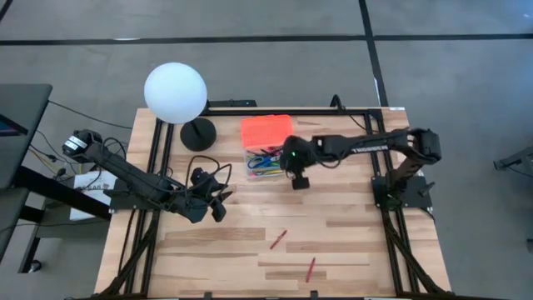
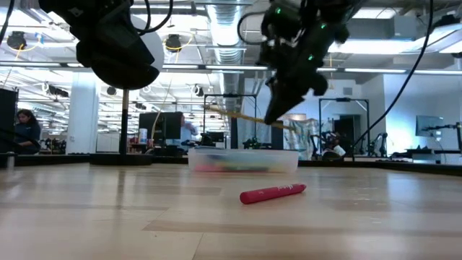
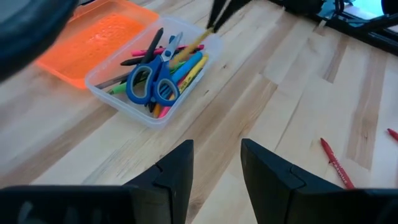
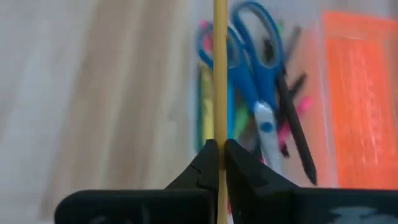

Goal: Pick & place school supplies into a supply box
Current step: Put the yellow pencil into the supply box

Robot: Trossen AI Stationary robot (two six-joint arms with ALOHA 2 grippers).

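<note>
The supply box point(image 1: 265, 163) is a clear tub on the table, holding pens, pencils and blue-handled scissors point(image 3: 152, 82). Its orange lid point(image 1: 266, 131) lies against the box's far side. My right gripper point(image 2: 277, 114) hovers over the box, shut on a yellow pencil point(image 4: 219, 74). My left gripper point(image 3: 216, 168) is open above bare table, to the box's left and nearer the near edge, touching nothing. Two red pens point(image 1: 278, 239) point(image 1: 311, 267) lie flat on the table near its near edge; one red pen point(image 2: 273, 193) shows in the low view. My right gripper pinches the yellow pencil between its two fingertips point(image 4: 210, 163), close to one end point(image 2: 283, 123). The fingers slant down from above. The pencil point(image 2: 234, 115) is lifted clear above the box, nearly level, and its long free part reaches out over the supplies.
A white globe lamp point(image 1: 175, 92) on a black base point(image 1: 198, 133) stands left of the box near the far edge. Bare wood lies between the box and the red pens. People and equipment show in the room beyond the table.
</note>
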